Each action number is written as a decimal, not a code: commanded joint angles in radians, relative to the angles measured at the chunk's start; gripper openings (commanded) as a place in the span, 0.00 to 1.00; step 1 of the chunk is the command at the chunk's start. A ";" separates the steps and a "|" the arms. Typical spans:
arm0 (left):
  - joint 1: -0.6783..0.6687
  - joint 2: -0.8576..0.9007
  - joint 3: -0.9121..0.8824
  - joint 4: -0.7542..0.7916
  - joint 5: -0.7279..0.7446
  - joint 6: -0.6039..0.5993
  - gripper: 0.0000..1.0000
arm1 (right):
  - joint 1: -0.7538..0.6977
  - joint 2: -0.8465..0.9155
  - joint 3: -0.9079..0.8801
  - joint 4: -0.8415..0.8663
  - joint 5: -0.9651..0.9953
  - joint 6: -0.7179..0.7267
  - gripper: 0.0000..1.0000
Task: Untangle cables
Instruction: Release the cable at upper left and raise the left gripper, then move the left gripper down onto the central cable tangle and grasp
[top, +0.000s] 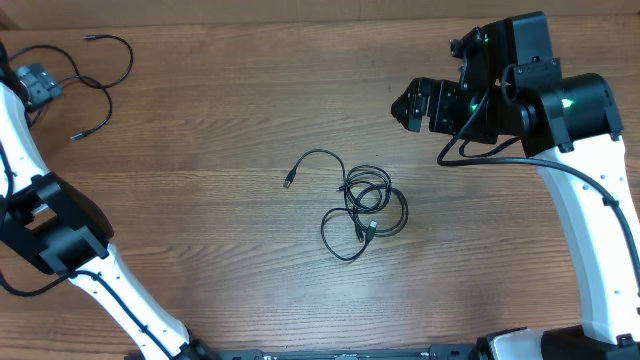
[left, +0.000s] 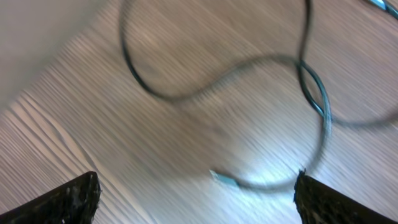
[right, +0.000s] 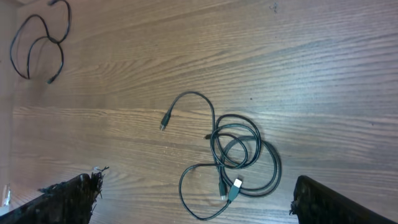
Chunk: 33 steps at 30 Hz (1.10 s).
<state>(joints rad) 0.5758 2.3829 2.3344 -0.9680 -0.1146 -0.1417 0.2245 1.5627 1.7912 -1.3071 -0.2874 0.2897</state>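
Overhead: cables (top: 362, 205) in loose coils, free plug end (top: 289, 181) out leftward.

Support surface: brown wood-grain tabletop (top: 220, 250), flat. Ctr, slightly right: bunch of thin black cords w/ small plug ends (top: 362, 202), overlapping loops, one plug end trailing left. Far-left corner: separate thin black cord (top: 107, 100), loose loops, well apart from bunch.

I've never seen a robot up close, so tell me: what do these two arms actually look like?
Both are smooth white shells joined by chunky black joints. The right arm has small green lights on its black head and a thin black cable looping beneath. The left arm matches, with a cable running alongside. The jaws are black and rough-textured.
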 joint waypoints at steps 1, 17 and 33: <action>-0.001 -0.145 0.000 -0.053 0.196 -0.045 1.00 | 0.004 0.003 -0.005 -0.018 0.006 -0.002 1.00; -0.146 -0.677 0.000 -0.489 0.514 -0.063 1.00 | 0.004 0.003 -0.005 -0.116 0.006 -0.002 1.00; -0.401 -0.990 -0.054 -0.721 0.501 -0.024 1.00 | 0.002 0.003 -0.005 -0.161 0.007 -0.006 1.00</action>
<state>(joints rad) 0.2062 1.4101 2.3173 -1.6871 0.3885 -0.1806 0.2241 1.5627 1.7901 -1.4693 -0.2871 0.2874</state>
